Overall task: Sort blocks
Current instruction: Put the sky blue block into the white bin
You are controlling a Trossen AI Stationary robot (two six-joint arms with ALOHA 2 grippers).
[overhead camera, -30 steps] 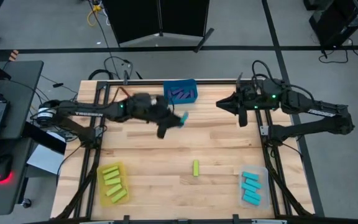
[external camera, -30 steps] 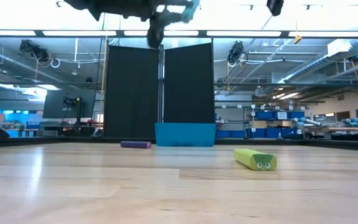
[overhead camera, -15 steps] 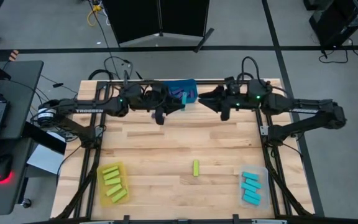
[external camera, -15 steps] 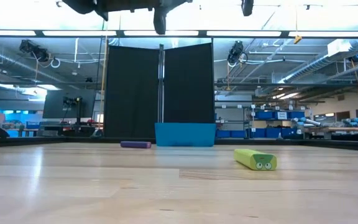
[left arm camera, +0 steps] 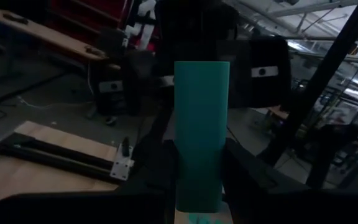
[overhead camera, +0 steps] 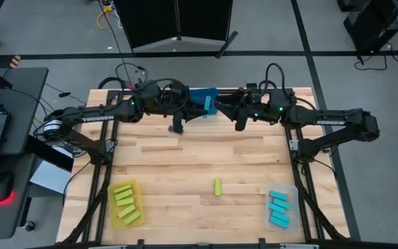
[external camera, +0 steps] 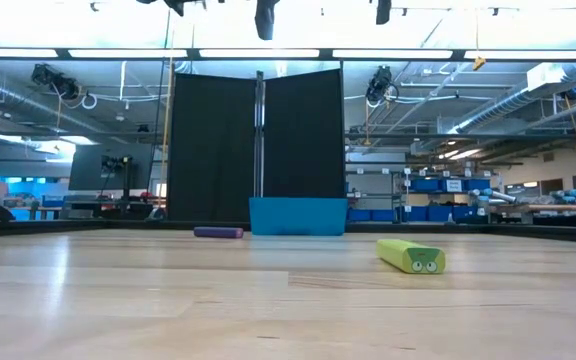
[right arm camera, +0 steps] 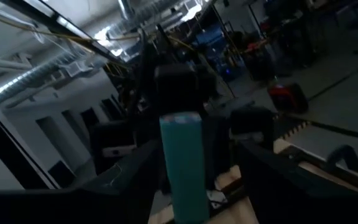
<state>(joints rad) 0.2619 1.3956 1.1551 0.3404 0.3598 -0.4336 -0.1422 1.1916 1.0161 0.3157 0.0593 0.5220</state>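
Note:
My left gripper (overhead camera: 200, 107) hangs high over the table's far middle, shut on a cyan block (left arm camera: 202, 137). The block sticks out toward my right gripper (overhead camera: 221, 105). That gripper is open and faces the left one, its two fingers on either side of the block's free end (right arm camera: 182, 155); no touch shows. The arms mostly hide the blue bin (overhead camera: 197, 92) below them. One lime block (overhead camera: 218, 187) lies flat on the table's near middle. A purple block (external camera: 218, 232) lies left of the blue bin (external camera: 298, 216). My left gripper pinches one end of the cyan block (left arm camera: 197, 198) between its two fingers. The fingers come about level from the table's left and lie along the block. The rest of the block juts out past the fingertips, lifted clear of the table.
A yellow bin (overhead camera: 125, 203) with several lime blocks sits at the near left corner. A clear bin (overhead camera: 280, 207) with several cyan blocks sits at the near right corner. Bare wood lies between them around the lime block.
My left gripper has risen and carried the cyan block toward the table's far edge, to a spot over the blue bin. My right gripper has travelled toward the table's left until its fingers flank the block's free end.

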